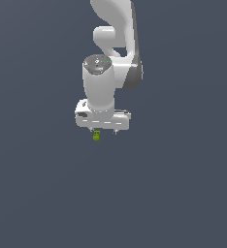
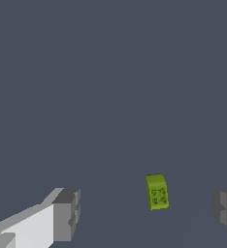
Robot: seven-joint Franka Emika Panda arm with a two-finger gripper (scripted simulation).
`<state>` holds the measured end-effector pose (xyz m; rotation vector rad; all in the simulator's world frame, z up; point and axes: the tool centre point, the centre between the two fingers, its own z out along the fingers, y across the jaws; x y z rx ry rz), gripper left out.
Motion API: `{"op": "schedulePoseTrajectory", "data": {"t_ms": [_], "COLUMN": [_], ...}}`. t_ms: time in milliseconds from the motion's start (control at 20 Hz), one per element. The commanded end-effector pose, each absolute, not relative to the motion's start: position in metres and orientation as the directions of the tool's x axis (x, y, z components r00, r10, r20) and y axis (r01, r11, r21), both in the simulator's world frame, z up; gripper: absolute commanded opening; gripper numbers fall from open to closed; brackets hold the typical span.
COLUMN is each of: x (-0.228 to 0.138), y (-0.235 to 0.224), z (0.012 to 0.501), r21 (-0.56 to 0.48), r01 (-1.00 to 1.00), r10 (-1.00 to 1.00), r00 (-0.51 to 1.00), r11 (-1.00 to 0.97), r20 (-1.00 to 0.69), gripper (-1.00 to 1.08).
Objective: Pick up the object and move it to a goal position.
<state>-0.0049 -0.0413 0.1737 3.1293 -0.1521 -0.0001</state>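
Object (image 1: pixel 96 136): your tiny yellow-green block sits just under the gripper (image 1: pixel 102 131), nearer the finger on the exterior view's left. In the wrist view it (image 2: pixel 157 192) lies between the wide-open fingers (image 2: pixel 67 214), ungripped. You're likely at the approach step; next, centre, descend, close. The surface (image 1: pixel 173 193) is plain dark grey.

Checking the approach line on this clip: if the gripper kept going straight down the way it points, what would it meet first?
Most likely the small green block, which sits between the open gripper fingers, nearer one side. Depth is unclear; it may meet only the dark floor.
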Motion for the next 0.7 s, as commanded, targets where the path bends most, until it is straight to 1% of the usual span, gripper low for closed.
{"op": "schedulePoseTrajectory", "data": {"t_ms": [0, 450, 650], "x": [-0.005, 0.004, 0.003], "y": [-0.041, -0.056, -0.056], "z": [0.174, 0.195, 0.194], "r21": [0.009, -0.012, -0.011], "r01": [-0.097, -0.124, -0.123], "r10": [-0.097, -0.124, -0.123], "r00": [0.995, 0.992, 0.992], "r11": [-0.995, -0.992, -0.992], "r20": [0.000, 0.033, 0.032], "gripper": [1.00, 1.00, 1.00]}}
